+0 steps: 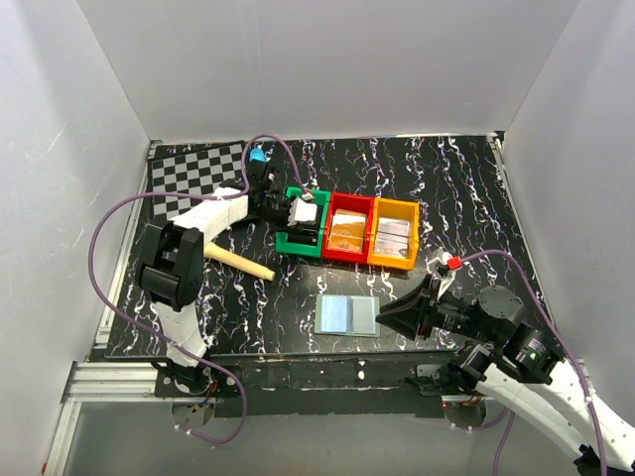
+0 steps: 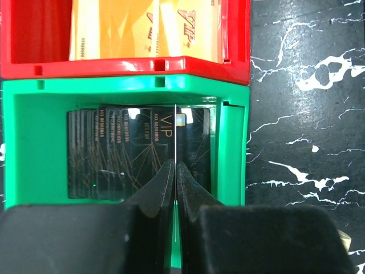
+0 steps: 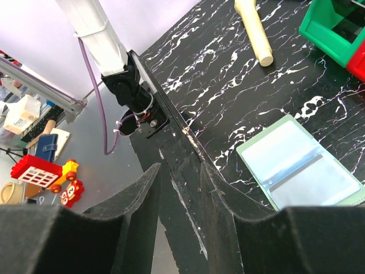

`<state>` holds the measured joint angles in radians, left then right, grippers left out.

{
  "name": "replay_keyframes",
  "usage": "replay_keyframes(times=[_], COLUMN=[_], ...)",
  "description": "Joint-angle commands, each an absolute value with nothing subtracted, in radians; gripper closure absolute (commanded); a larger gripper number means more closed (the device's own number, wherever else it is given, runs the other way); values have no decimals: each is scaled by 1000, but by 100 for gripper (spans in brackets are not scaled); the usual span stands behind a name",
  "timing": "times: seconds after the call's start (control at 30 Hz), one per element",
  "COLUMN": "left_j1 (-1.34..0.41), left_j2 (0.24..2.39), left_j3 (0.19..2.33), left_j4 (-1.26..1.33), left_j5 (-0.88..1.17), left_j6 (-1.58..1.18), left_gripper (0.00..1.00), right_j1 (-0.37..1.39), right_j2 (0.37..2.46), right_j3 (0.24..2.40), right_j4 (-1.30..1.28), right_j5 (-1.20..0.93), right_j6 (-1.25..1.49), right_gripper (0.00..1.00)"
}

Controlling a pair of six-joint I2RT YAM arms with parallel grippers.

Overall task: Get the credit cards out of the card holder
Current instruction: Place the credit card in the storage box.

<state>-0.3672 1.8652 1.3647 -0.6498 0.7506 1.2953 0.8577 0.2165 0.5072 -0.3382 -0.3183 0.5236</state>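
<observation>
The card holder (image 1: 347, 315) lies open on the black table near the front edge, showing two pale blue panels; it also shows in the right wrist view (image 3: 302, 165). My left gripper (image 1: 298, 210) hangs over the green bin (image 1: 288, 241) and is shut on a credit card (image 2: 175, 131), seen edge-on as a thin line between the fingertips (image 2: 165, 177). Several black VIP cards (image 2: 114, 148) lie in that bin (image 2: 34, 142). My right gripper (image 1: 382, 312) is open and empty, just right of the holder, over the table's front edge (image 3: 179, 165).
A red bin (image 1: 347, 256) with gold cards (image 2: 142, 28) and an orange bin (image 1: 392, 264) with silver cards stand right of the green one. A wooden stick (image 1: 243, 261) lies at the left. A checkerboard (image 1: 193, 169) is at the back left.
</observation>
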Motion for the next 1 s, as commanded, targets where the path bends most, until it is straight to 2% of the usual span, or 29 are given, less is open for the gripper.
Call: replay_keyframes(times=[0.0,0.43,0.97], left_j1=[-362,-362,-360], left_j2=[1891,1940,1977], left_j3=[1382,1362,1390], left_j4=[-640,-637,-600], left_j5=[776,792,680], left_j6=[1318,1324,1266], left_gripper=[100,100,100], right_j1=[861,859,861], right_j2=[222,241,264], right_j3=[502,482,483], right_j4=[-276,-247,-235], right_j5=[-331,-331,-336], right_j6=[519,517,499], right_gripper=[59,59,59])
